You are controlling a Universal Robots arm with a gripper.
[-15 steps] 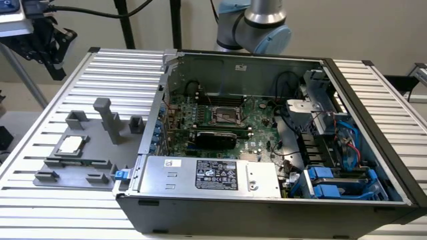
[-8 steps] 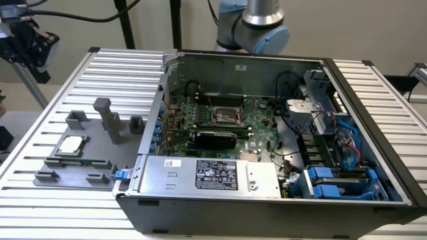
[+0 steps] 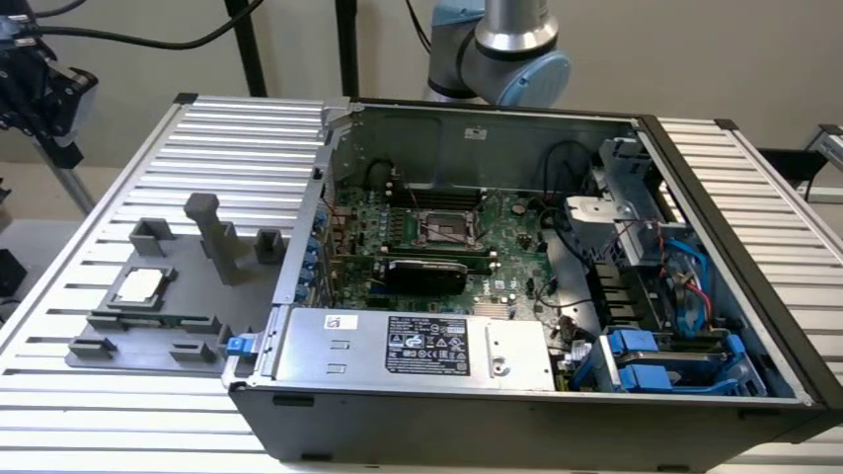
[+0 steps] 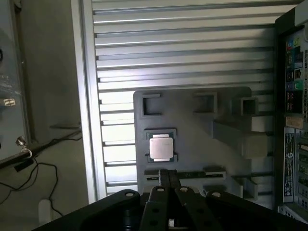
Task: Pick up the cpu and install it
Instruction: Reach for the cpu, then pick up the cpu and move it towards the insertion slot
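The cpu [image 3: 141, 285] is a small square chip with a shiny silver top. It lies flat in a holder on the grey fixture plate [image 3: 197, 326] at the exterior view's left, outside the computer case. In the wrist view the cpu [image 4: 161, 146] sits in its holder on the fixture plate [image 4: 192, 120], some way below my gripper [image 4: 168, 174]. The two dark fingers are pressed together, shut on nothing. The black-framed socket [image 3: 448, 229] on the motherboard inside the case holds no chip.
The open computer case [image 3: 737, 257] fills the exterior view's middle and right, with the grey power supply [image 3: 421, 346] at its front and blue drive bays [image 3: 658, 355] at the right. Upright posts [image 3: 211, 232] stand on the fixture plate. The arm [image 3: 507, 49] rises behind the case.
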